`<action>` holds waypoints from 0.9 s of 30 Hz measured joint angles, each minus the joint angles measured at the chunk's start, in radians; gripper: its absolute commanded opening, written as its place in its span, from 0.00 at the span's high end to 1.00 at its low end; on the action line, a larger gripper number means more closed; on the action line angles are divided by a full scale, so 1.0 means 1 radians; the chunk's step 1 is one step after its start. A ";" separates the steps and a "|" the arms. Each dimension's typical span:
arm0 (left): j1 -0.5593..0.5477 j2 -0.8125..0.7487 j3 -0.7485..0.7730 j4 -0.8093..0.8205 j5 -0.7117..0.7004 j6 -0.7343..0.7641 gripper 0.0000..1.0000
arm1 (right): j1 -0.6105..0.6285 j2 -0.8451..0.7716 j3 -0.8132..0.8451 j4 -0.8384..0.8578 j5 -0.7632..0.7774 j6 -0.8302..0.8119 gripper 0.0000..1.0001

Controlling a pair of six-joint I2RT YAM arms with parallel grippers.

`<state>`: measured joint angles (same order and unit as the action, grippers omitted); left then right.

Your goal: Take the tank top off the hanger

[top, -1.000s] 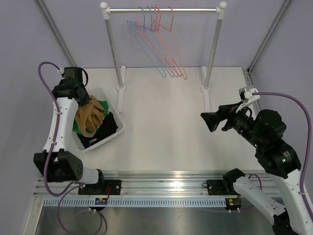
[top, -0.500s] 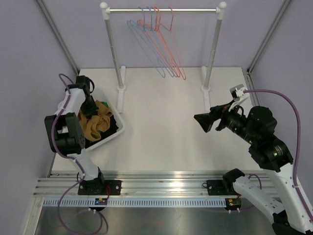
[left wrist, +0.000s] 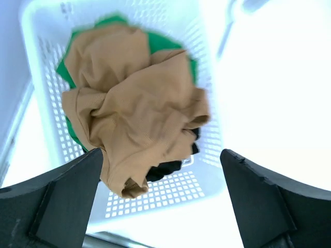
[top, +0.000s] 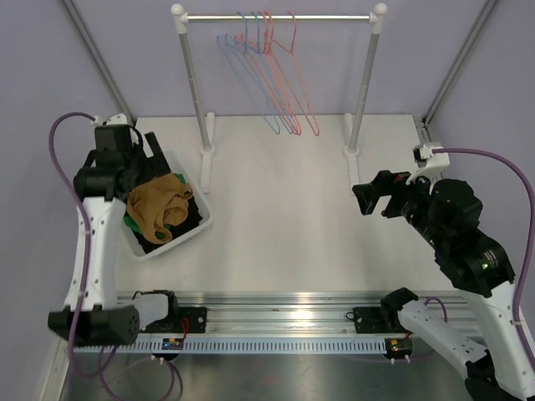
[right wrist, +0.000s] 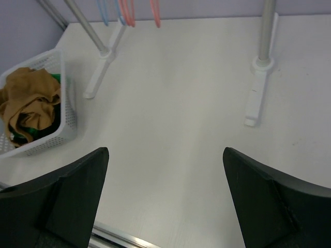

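A crumpled tan tank top [top: 159,209] lies loose in the white basket [top: 199,224], on top of green and black clothes. In the left wrist view the tank top [left wrist: 134,108] fills the basket [left wrist: 170,194] just below my left gripper [left wrist: 161,155], which is open with nothing between its fingers. From above, the left gripper [top: 149,167] hovers over the basket's far corner. Several bare blue and red hangers [top: 269,38] hang on the rack rail. Over the table's right side my right gripper [top: 368,196] stands open and empty; its own view [right wrist: 165,152] shows bare table below it.
The rack's two white posts [top: 361,92] stand on feet [right wrist: 256,98] at the back of the table. The basket [right wrist: 67,111] sits at the left edge, beside the rack's left foot [right wrist: 101,70]. Metal rails run along the near edge.
My left gripper has opened and let the tank top drop into the basket, then lifted off it. The right arm has drawn back a little to the right.
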<state>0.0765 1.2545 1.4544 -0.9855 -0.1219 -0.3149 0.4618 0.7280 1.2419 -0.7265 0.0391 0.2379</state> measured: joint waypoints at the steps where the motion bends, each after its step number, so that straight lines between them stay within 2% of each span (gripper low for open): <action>1: -0.037 -0.061 0.004 -0.001 -0.018 0.007 0.01 | 0.000 0.004 0.005 -0.023 0.036 0.002 0.01; 6: -0.218 -0.350 -0.010 -0.018 -0.137 0.039 0.01 | 0.000 0.004 0.022 -0.156 0.192 0.001 0.00; 12: -0.247 -0.681 -0.190 -0.022 -0.185 0.073 0.01 | 0.000 -0.061 0.030 -0.276 0.311 -0.022 0.01; 22: -0.276 -0.893 -0.321 -0.082 -0.115 0.082 0.01 | 0.000 -0.250 0.017 -0.360 0.361 -0.043 0.01; 27: -0.288 -0.978 -0.355 -0.090 -0.098 0.082 0.01 | 0.000 -0.281 -0.014 -0.370 0.360 -0.042 0.01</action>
<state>-0.2115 0.2764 1.0992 -1.0756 -0.2199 -0.2325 0.4618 0.4469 1.2278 -1.0969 0.3996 0.1959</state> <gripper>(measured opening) 0.988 0.993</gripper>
